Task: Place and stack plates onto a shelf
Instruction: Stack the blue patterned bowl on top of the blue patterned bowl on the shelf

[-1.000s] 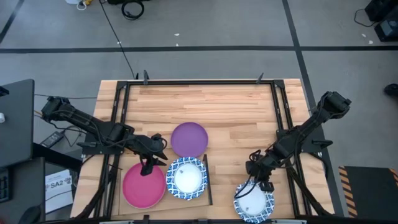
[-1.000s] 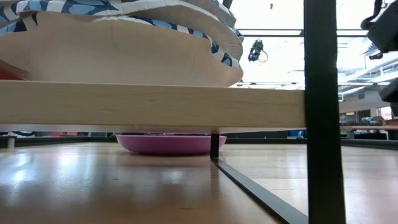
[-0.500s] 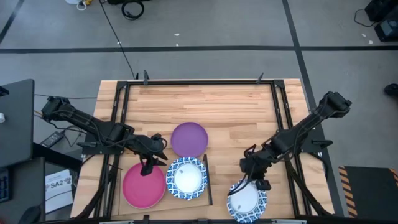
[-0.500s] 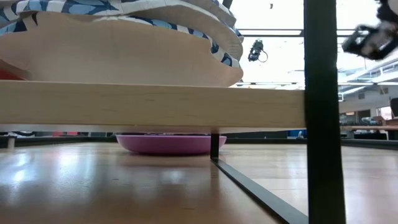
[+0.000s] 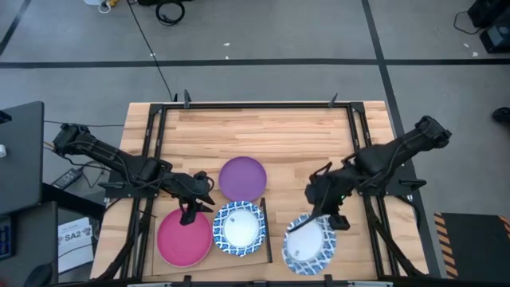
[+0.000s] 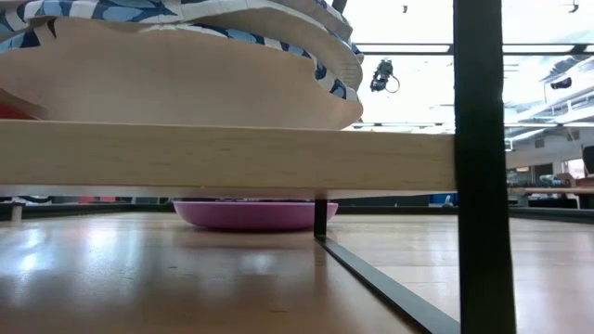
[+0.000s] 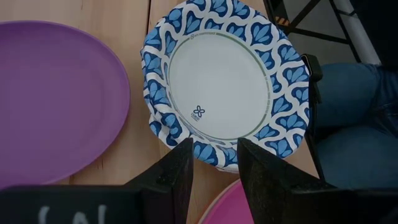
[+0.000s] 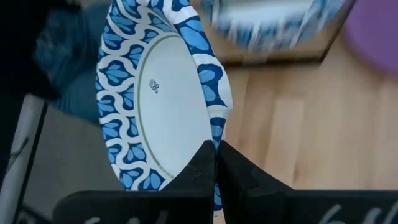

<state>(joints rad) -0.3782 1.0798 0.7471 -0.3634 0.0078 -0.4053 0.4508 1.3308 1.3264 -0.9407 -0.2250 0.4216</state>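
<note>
Slatted tabletop: you're carrying blue-rim plate w/ right gripper pinching its rim, heading for shelf; left gripper idling over shelf, fingers parted, empty.

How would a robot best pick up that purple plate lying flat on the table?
By the rim. The purple plate lies flat and shallow, so pinching its raised edge works best, probably at the far side, away from the left tool and the blue-patterned plate.
</note>
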